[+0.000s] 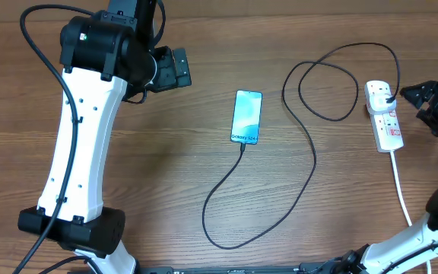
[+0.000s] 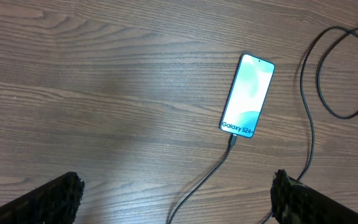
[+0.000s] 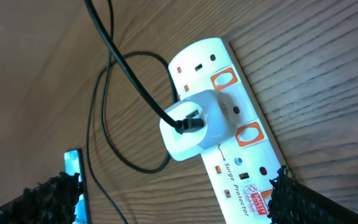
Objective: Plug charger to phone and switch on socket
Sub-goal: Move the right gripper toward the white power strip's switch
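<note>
The phone [image 1: 246, 116] lies flat mid-table with its light-blue screen lit, also in the left wrist view [image 2: 247, 94]. The black charger cable [image 1: 310, 152] runs from the phone's bottom edge [image 2: 232, 140], loops over the table and ends in a white adapter [image 3: 194, 127] seated in the socket [image 1: 383, 114]. The white socket strip [image 3: 229, 180] shows two orange switches [image 3: 224, 81]. My left gripper [image 2: 176, 199] hangs open, up and to the left of the phone. My right gripper [image 3: 173, 196] is open just right of the socket, holding nothing.
The socket's white cord [image 1: 400, 183] trails toward the table's front right. My left arm's white link [image 1: 82, 152] spans the left side. The cable's big loop [image 1: 329, 84] lies between phone and socket.
</note>
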